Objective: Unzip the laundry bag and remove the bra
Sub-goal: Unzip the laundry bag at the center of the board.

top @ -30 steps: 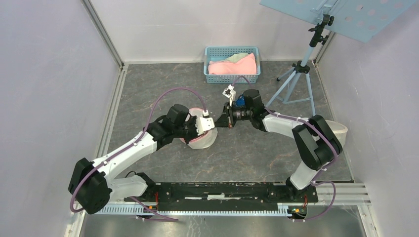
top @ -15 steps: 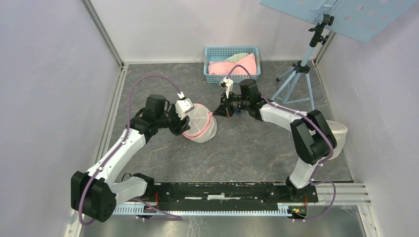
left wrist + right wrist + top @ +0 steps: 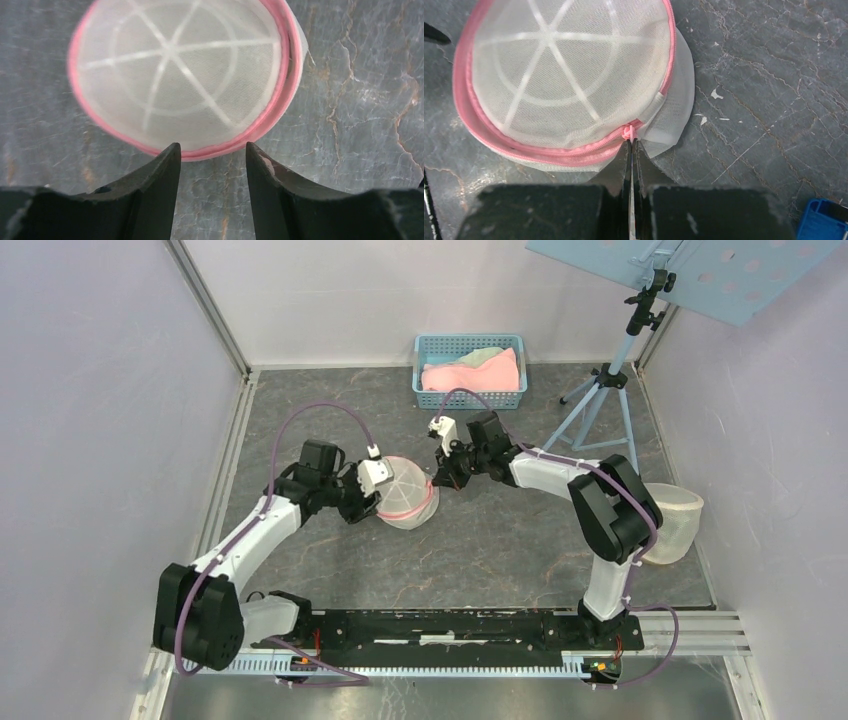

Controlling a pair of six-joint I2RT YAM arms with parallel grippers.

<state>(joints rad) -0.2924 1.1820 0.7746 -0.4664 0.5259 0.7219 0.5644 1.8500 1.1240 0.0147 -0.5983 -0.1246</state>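
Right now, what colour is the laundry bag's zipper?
Pink zipper against the white mesh laundry bag; it shows best in the right wrist view.

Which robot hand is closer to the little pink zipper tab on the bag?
The right. The right gripper is pinched shut on the zipper tab itself. The left gripper hangs open at the opposite rim of the laundry bag, away from the tab.
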